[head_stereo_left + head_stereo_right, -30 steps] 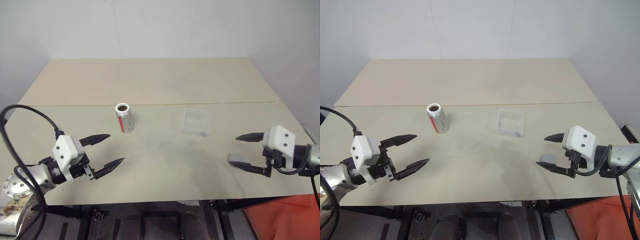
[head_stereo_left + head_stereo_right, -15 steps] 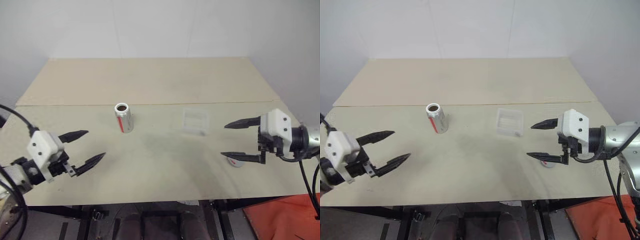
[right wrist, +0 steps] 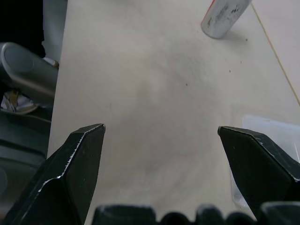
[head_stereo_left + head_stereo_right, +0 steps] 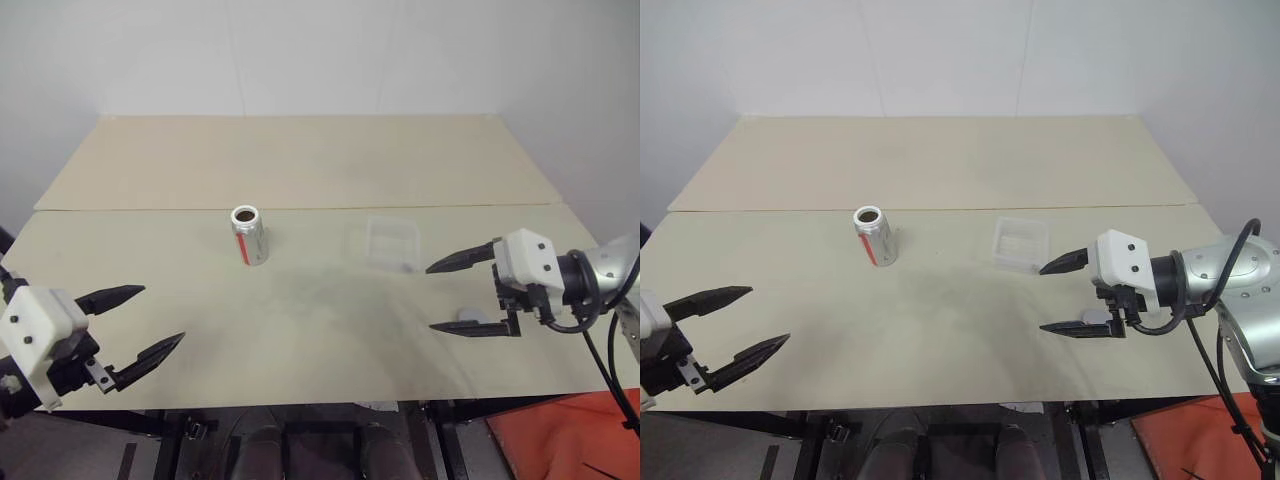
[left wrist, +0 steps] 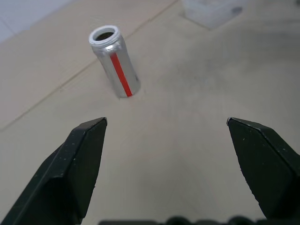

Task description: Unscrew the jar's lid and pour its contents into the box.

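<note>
The jar (image 4: 247, 235) is a silvery cylinder with a red stripe. It stands upright near the table's middle, its top open and dark inside; the left wrist view shows the jar (image 5: 115, 61) too. The clear box (image 4: 390, 243) lies to its right. A small grey lid (image 4: 468, 318) rests flat on the table, just behind the lower finger of my right gripper (image 4: 430, 299). That gripper is open and empty, pointing left, in front of the box. My left gripper (image 4: 163, 314) is open and empty at the near left, well short of the jar.
The pale wooden table (image 4: 300, 160) has a seam running across it behind the jar. Its front edge lies just below both grippers. A white wall stands behind, and something orange (image 4: 560, 440) sits on the floor at the near right.
My left gripper has drawn back toward the near left corner, away from the jar. My right gripper has swung left, toward the box. Jar, box and lid have stayed put.
</note>
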